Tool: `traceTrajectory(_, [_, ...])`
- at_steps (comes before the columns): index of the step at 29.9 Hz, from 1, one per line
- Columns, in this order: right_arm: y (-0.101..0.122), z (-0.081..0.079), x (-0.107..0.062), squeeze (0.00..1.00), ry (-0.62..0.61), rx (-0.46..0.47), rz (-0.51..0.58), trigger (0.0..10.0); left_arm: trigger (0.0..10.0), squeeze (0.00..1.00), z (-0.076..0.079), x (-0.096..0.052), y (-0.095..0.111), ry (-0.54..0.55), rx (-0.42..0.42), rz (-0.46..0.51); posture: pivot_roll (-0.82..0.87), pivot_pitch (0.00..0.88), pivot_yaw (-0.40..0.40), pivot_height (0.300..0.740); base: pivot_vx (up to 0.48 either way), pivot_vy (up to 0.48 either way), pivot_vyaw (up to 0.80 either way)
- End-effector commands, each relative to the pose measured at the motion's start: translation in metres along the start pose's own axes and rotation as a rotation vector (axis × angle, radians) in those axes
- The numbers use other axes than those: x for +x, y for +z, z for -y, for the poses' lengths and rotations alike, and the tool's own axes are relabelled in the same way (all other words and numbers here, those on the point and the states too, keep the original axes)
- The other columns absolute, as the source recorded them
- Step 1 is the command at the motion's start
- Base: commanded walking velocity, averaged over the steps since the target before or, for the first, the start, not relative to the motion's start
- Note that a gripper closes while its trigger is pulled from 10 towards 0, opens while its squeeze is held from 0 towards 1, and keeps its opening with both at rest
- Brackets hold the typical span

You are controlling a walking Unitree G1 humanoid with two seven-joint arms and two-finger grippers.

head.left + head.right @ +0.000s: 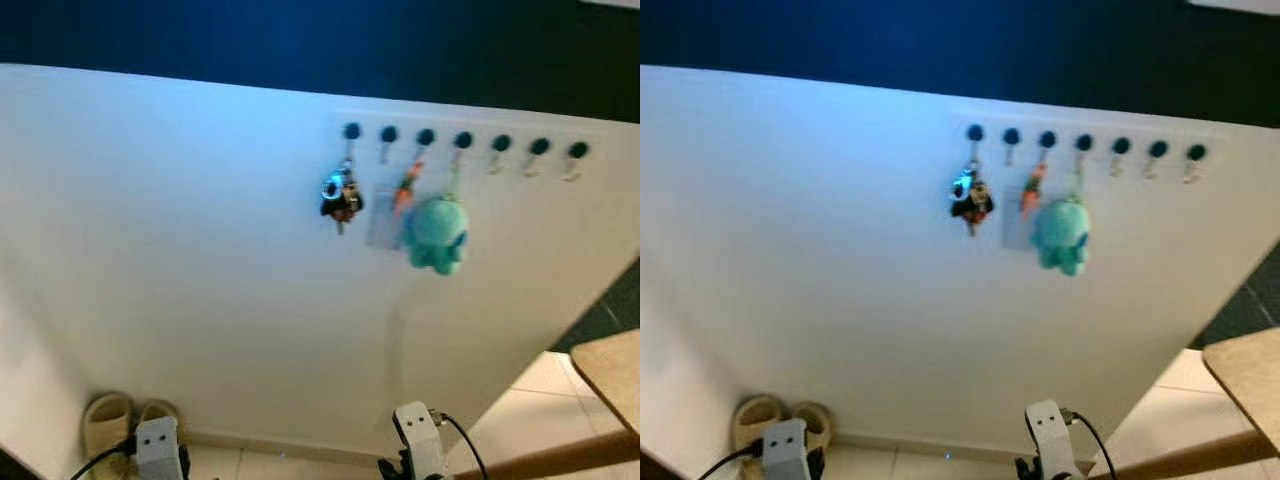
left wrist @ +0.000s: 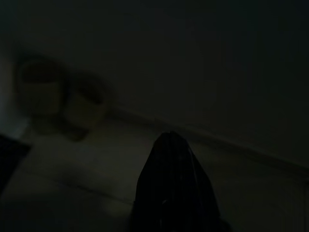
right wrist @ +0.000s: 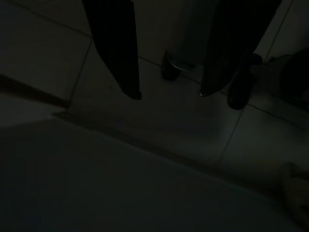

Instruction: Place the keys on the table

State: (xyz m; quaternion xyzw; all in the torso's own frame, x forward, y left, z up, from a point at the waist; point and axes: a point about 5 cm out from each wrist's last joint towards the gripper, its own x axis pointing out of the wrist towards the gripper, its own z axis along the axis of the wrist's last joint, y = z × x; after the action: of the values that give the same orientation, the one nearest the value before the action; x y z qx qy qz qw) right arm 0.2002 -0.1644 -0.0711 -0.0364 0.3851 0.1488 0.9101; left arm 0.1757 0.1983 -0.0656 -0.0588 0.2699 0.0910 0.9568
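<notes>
Ahead, a white wall (image 1: 200, 260) was seen with a row of dark-knobbed hooks (image 1: 463, 141) set along its upper part. From the leftmost hook the keys (image 1: 341, 196) were hung, a dark bunch with a small blue-lit ring, lying flat against the wall. Just beside them an orange tag (image 1: 406, 187) was hung from the third hook, and a teal plush octopus (image 1: 436, 235) from the fourth, the remaining hooks being bare. At the right edge the corner of a wooden table (image 1: 610, 375) was shown, well apart from the keys and lower. A pair of beige slippers (image 1: 125, 420) was set on the tiled floor against the wall's foot. Both arms were held low at the bottom of the head views. In the dark wrist views, the left gripper (image 2: 174, 145) was seen with its fingers brought together, holding nothing, and the right gripper (image 3: 169, 94) with its fingers spread wide over the tiles.
</notes>
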Motion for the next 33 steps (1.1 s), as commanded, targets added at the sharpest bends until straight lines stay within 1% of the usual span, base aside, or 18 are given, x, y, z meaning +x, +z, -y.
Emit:
traceTrajectory(1, [-0.003,-0.001,-0.001,0.00,-0.001,0.003,-0.004,10.0,10.0,0.00,-0.003,-0.001,-0.002,0.012,0.005,-0.017,0.08,0.026,-0.072,0.740,0.000,0.000,0.00])
traceTrajectory(7, [-0.003,-0.001,-0.001,0.00,-0.001,0.000,-0.003,10.0,10.0,0.00,-0.003,-0.001,-0.003,0.011,0.012,-0.017,0.07,0.024,-0.071,0.740,0.000,0.000,0.00])
traceTrajectory(9, [-0.004,-0.001,-0.001,0.00,-0.001,-0.002,-0.003,10.0,10.0,0.00,-0.003,-0.001,-0.002,0.007,0.034,-0.013,0.07,0.024,-0.073,0.740,0.000,0.000,0.00])
traceTrajectory(10, [-0.004,-0.001,-0.001,0.00,0.000,-0.003,-0.004,10.0,10.0,0.00,-0.005,-0.001,-0.001,0.023,0.070,-0.007,0.07,0.025,-0.074,0.740,0.000,-0.480,0.00])
traceTrajectory(12, [-0.004,-0.001,-0.001,0.00,0.001,-0.005,-0.003,10.0,10.0,0.00,-0.009,-0.001,0.000,0.059,0.088,-0.008,0.07,0.026,-0.075,0.740,0.000,-0.480,0.00])
traceTrajectory(14, [-0.002,-0.001,-0.001,0.00,0.001,-0.015,0.008,10.0,10.0,0.00,-0.010,-0.001,-0.001,0.065,0.070,-0.012,0.07,0.027,-0.076,0.740,0.000,-0.480,0.00])
traceTrajectory(16, [0.006,0.000,0.000,0.00,-0.009,-0.027,0.055,10.0,10.0,0.00,-0.009,-0.002,-0.001,0.049,0.036,-0.005,0.08,0.027,-0.078,0.740,0.000,0.000,0.00])
traceTrajectory(17, [0.006,0.000,0.000,0.00,-0.009,-0.027,0.055,10.0,10.0,0.00,-0.009,-0.002,-0.001,0.049,0.036,-0.005,0.08,0.027,-0.078,0.740,0.000,0.000,0.00])
traceTrajectory(19, [0.021,0.003,0.001,0.00,-0.039,-0.066,0.146,10.0,10.0,0.00,-0.008,-0.002,0.001,0.026,0.069,0.013,0.08,0.029,-0.079,0.740,0.000,0.000,0.00])
traceTrajectory(22, [0.030,0.006,0.000,0.00,-0.060,-0.080,0.209,10.0,10.0,0.00,-0.008,-0.002,0.003,0.011,0.085,0.031,0.08,0.029,-0.078,0.740,0.000,0.000,0.00])
traceTrajectory(23, [0.030,0.006,0.000,0.00,-0.060,-0.080,0.209,10.0,10.0,0.00,-0.008,-0.002,0.003,0.011,0.085,0.031,0.08,0.029,-0.078,0.740,0.000,0.000,0.00])
traceTrajectory(24, [0.036,0.008,-0.001,0.00,-0.071,-0.090,0.251,10.0,10.0,0.00,-0.007,-0.002,0.006,-0.004,0.096,0.054,0.08,0.032,-0.077,0.740,0.000,0.000,0.00])
traceTrajectory(27, [0.060,0.012,-0.008,0.00,-0.085,-0.139,0.448,10.0,10.0,0.00,-0.003,-0.004,0.018,-0.084,0.137,0.156,0.08,0.038,-0.079,0.740,0.000,0.000,0.00])
traceTrajectory(28, [0.070,0.013,-0.013,0.00,-0.095,-0.150,0.536,10.0,10.0,0.00,0.000,-0.006,0.025,-0.132,0.164,0.207,0.08,0.044,-0.080,0.740,0.000,0.000,0.00])
traceTrajectory(29, [0.070,0.013,-0.013,0.00,-0.095,-0.150,0.536,10.0,10.0,0.00,0.000,-0.006,0.025,-0.132,0.164,0.207,0.08,0.044,-0.080,0.740,0.000,0.000,0.00])
traceTrajectory(30, [0.077,0.013,-0.018,0.00,-0.105,-0.166,0.610,10.0,10.0,0.00,0.003,-0.009,0.030,-0.175,0.191,0.251,0.08,0.045,-0.080,0.740,0.000,0.000,0.00])
traceTrajectory(31, [0.077,0.013,-0.018,0.00,-0.105,-0.166,0.610,10.0,10.0,0.00,0.003,-0.009,0.030,-0.175,0.191,0.251,0.08,0.045,-0.080,0.740,0.000,0.000,0.00])
traceTrajectory(33, [0.094,0.012,-0.032,0.00,-0.127,-0.218,0.784,10.0,10.0,0.00,0.012,-0.016,0.044,-0.292,0.254,0.348,0.07,0.050,-0.079,0.740,0.000,0.000,0.00])
